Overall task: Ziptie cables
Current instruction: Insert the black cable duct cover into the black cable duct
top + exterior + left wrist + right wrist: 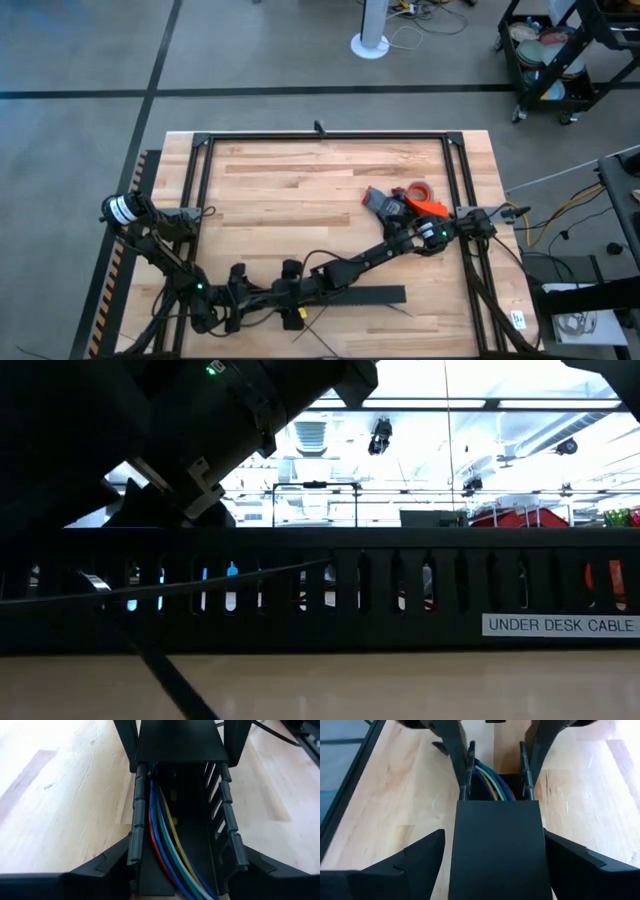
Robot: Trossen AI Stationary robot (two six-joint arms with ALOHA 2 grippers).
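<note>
A long black comb-toothed duct (360, 296) lies on the wooden table near its front edge. The cables (167, 845), a bundle of red, blue, green, white and yellow wires, run along inside it. My left gripper (262, 297) and my right gripper (300, 291) face each other along the duct, each with one finger on either side of it. The right one stands at the part with a solid black cover (497, 850). Thin dark zipties (318, 330) lie on the table in front of the duct. My left gripper takes the duct's open part between its two fingers, which stand against the outer sides of the toothed walls (134, 847). They slant down, pointing along the duct toward the table's right, and the duct rests on the table. My right gripper has the covered part between its fingers, at the cover's side edges (543, 835). They slant down from the right, along the duct. Whether both fingers touch it, I cannot tell.
A roll of red tape (418, 189), an orange tool (430, 207) and a grey object (382, 201) lie at the right, near the right arm's base. A black frame (320, 137) runs round the tabletop. Bare wood lies at the middle and far side.
</note>
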